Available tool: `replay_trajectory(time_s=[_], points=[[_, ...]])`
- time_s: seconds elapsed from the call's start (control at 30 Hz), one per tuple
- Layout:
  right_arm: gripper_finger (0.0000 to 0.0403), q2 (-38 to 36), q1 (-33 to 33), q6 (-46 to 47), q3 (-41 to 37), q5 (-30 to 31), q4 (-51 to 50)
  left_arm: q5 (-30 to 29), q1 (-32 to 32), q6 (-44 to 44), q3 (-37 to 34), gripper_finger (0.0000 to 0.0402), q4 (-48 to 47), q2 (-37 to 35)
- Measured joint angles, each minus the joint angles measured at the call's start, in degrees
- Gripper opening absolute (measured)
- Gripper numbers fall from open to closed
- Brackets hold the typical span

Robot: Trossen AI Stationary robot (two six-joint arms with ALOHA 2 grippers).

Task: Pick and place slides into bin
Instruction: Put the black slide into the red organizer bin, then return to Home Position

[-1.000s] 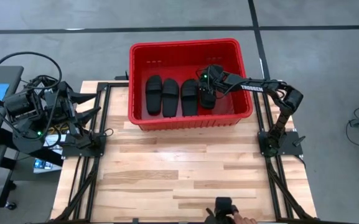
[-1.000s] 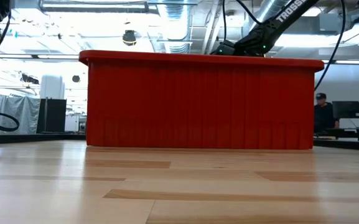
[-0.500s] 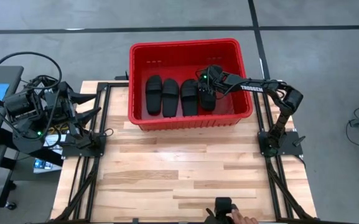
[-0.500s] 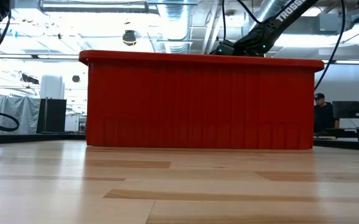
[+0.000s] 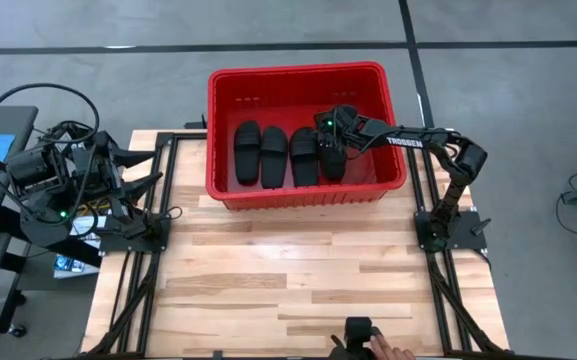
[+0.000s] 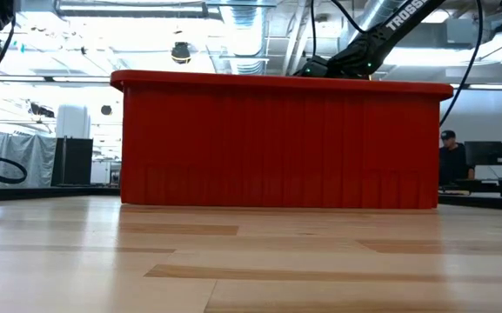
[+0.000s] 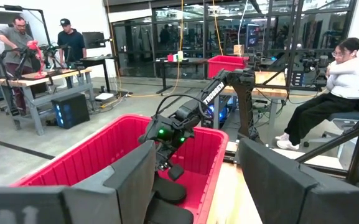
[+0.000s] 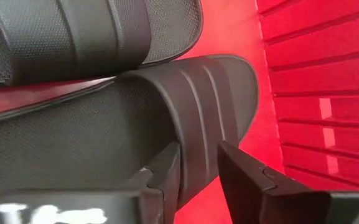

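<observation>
The red bin point(image 5: 298, 72) stands at the table's far edge with several black slides lying side by side on its floor. The rightmost slide point(image 5: 334, 162) lies clear of the bin's right wall. My right gripper point(image 5: 334, 140) reaches down into the bin over that slide. It is open point(image 8: 198, 171), with its fingers on either side of the strap's outer edge point(image 8: 198, 124). My left gripper point(image 7: 195, 180) waits part open and level beyond the table's left edge point(image 5: 118, 160), holding nothing. The low view shows only the bin's near wall point(image 6: 277, 143). My right gripper comes slanting down from the right at the rightmost slide's strap edge point(image 8: 195, 134), and the strap shows in the gap between the fingers. The slide lies on the bin floor against its neighbour point(image 8: 92, 31). Whether the fingers point(image 8: 167, 165) touch the strap, I cannot tell.
The bin's right wall point(image 8: 316, 93) is well clear of my right gripper's fingers. The wooden table top point(image 5: 288, 270) in front of the bin is bare. A person's hand point(image 5: 393, 352) shows at the near edge. People stand and sit in the room beyond point(image 7: 347, 68).
The rightmost slide has sunk a little toward the bin's near wall and now lies flat next to the others. Both arms have kept still.
</observation>
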Motion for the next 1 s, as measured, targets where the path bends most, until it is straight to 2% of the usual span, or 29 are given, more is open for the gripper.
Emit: replay_trajectory(time_s=[1.0], points=[[0.0103, -1.22, 0.63, 0.42, 0.02, 0.49, -3.08, 0.45, -0.01, -0.67, 0.0, 0.0224, 0.05, 0.0]])
